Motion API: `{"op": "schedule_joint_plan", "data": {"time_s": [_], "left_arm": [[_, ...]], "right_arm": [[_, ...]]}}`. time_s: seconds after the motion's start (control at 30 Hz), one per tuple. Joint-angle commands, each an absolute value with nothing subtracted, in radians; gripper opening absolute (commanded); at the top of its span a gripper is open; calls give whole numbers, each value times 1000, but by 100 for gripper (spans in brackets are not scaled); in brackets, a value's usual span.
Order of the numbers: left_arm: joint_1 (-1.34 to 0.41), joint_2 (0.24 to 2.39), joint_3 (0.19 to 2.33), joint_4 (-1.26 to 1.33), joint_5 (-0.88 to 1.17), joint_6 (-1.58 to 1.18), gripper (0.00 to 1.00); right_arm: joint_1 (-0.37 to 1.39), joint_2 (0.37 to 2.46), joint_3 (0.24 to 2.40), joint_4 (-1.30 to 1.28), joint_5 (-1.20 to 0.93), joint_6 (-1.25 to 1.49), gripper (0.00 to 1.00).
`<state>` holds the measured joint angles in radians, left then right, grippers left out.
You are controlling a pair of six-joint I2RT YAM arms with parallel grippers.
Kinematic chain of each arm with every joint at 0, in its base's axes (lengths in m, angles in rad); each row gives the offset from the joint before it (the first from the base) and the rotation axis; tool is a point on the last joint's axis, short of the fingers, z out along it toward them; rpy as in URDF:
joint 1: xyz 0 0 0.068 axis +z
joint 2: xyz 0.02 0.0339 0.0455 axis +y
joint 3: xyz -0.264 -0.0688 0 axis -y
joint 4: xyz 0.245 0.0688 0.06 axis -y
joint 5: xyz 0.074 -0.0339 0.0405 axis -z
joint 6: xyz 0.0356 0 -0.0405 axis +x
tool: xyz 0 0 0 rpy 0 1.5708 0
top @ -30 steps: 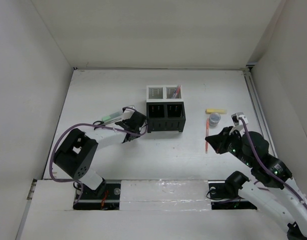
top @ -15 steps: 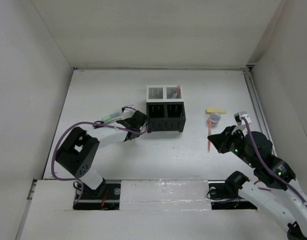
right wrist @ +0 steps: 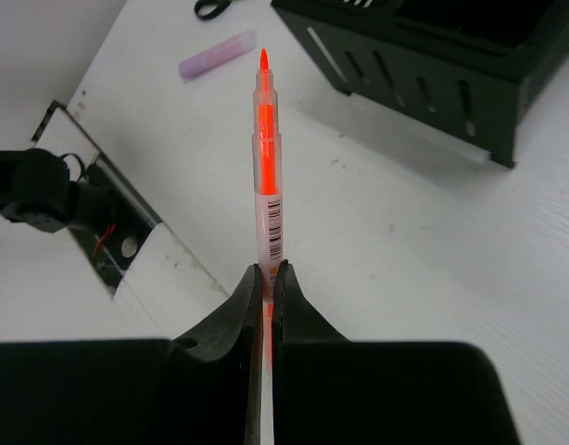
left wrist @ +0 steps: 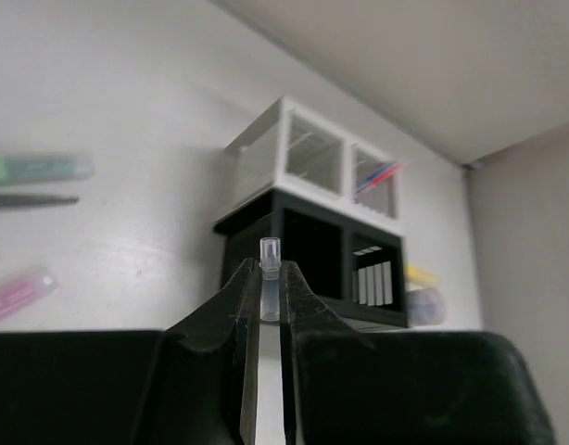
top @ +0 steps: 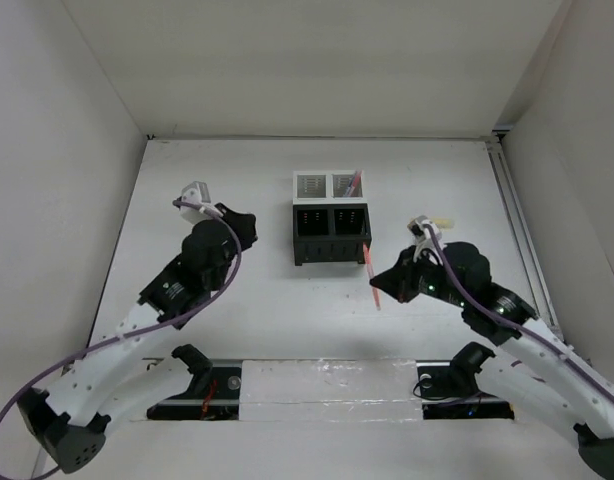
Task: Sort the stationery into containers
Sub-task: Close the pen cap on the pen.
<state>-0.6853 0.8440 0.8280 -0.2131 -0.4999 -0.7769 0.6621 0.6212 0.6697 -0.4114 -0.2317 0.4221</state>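
My left gripper (left wrist: 269,270) is shut on a clear grey pen (left wrist: 270,278) whose tip sticks out past the fingertips. It hangs left of the containers (left wrist: 312,218), two white mesh bins behind two black slotted ones. In the top view the left gripper (top: 241,226) is level with the containers (top: 330,230). My right gripper (right wrist: 266,272) is shut on a red-orange pen (right wrist: 264,158) that points forward, with a black bin (right wrist: 433,56) at its upper right. Seen from the top, the right gripper (top: 385,284) holds that pen (top: 372,268) just right of the black bins' front corner.
A green marker (left wrist: 39,168), a scissors blade (left wrist: 34,200) and a pink marker (left wrist: 16,293) lie left of the bins. A yellow marker (left wrist: 420,275) and a round grey piece (left wrist: 425,302) lie on their right. A red pen and a blue pen stand in the back right white bin.
The left gripper shut on the grey pen and rose from the table left of the bins. The right arm carried the red-orange pen left, toward the black bins.
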Motion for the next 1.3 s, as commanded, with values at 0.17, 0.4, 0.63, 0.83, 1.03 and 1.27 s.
{"op": "schedule_joint_plan", "data": {"time_s": [0.17,0.4,0.63,0.83,1.03,1.27], "left_arm": [[-686,710,738,208,-181,-571,0],[-686,692,684,383,-2,-526,0],[-686,670,643,429,46,-517,0],[-686,661,632,460,83,-508,0],[-686,660,611,485,83,-508,0],[-686,660,601,485,74,-508,0]], "right_arm": [[820,874,692,53,-389,515,0],[841,1077,775,239,-478,528,0],[850,1147,845,270,-502,528,0],[870,1181,864,322,-522,540,0],[879,1192,884,322,-511,540,0],[879,1183,884,331,-488,549,0]]}}
